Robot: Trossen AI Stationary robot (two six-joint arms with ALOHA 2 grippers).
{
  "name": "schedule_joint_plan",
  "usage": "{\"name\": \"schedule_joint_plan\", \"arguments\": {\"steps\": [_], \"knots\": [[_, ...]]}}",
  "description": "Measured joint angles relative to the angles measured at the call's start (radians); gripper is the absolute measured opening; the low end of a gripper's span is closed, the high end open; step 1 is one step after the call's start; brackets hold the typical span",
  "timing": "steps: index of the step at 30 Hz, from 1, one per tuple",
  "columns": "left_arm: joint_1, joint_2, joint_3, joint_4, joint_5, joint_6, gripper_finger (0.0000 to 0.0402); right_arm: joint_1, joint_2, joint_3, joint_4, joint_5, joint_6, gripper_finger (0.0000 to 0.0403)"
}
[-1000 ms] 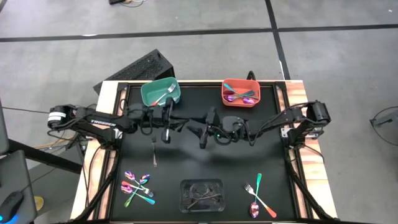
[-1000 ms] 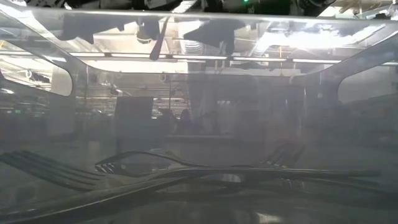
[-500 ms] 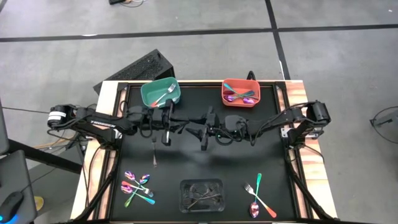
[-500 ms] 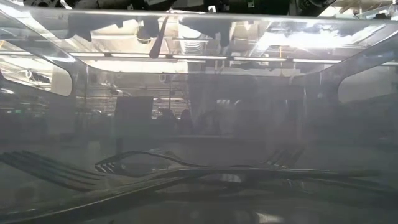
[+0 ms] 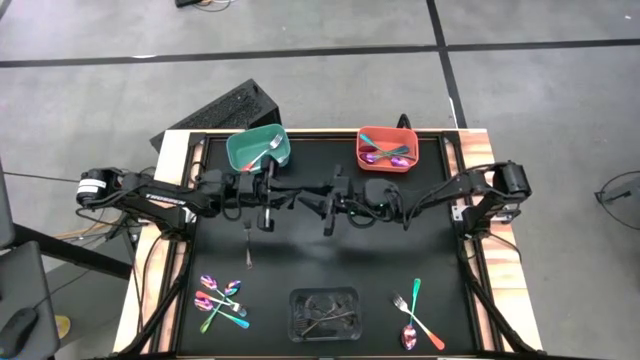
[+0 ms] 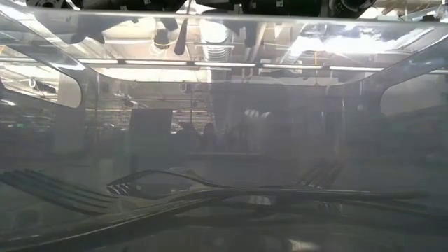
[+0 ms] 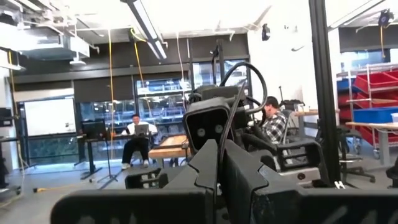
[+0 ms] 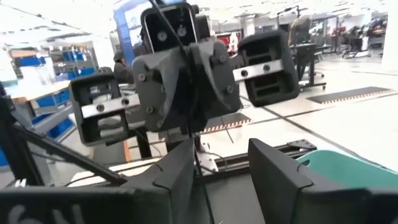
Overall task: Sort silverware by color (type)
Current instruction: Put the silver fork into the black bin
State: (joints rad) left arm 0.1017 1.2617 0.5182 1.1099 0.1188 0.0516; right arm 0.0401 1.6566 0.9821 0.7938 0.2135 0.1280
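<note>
Dark left claw over the middle of the black mat, pressed together on a thin piece of silverware, with that piece hanging down from it; colour of the handle not possible to tell. Facing it from just beside, right claw, with fingers standing apart and nothing seen between them. Both claws lifted above the worktop and close to each other, not touching.

Behind the left claw, green bin with one fork inside. Behind the right claw, red bin with some shiny spoons inside. On the mat near the left claw, slim pale streak, a utensil or only a shadow, not clear.

At the front left of the mat, loose group of rainbow silverware with pink, teal and purple handles. At the front right, smaller group with a teal and an orange handle. Between the two groups, clear plastic tray with dull grey cutlery
</note>
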Motion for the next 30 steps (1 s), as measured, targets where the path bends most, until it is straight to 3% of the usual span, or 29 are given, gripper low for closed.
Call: {"name": "schedule_joint_plan", "arguments": {"steps": [6, 18, 22, 26, 30], "knots": [[0.0, 0.0, 0.0, -0.015, 0.0, 0.012, 0.0001, -0.004, 0.0, 0.02, -0.001, -0.06, -0.032, 0.0153], [0.0, 0.0, 0.0, -0.03, 0.0, 0.009, 0.0002, -0.002, 0.134, 0.132, -0.032, -0.041, -0.043, 0.0144], [0.001, 0.0, 0.0, -0.052, -0.008, 0.012, 0.0002, 0.006, 0.12, 0.139, -0.092, 0.031, -0.043, 0.0102], [0.001, 0.0, 0.003, -0.045, -0.013, 0.017, 0.0002, 0.012, 0.091, 0.139, -0.16, 0.039, -0.072, 0.0021], [0.001, 0.001, 0.002, -0.068, -0.032, -0.009, 0.0002, 0.011, 0.054, 0.139, -0.262, 0.039, -0.08, 0.0008]]}}
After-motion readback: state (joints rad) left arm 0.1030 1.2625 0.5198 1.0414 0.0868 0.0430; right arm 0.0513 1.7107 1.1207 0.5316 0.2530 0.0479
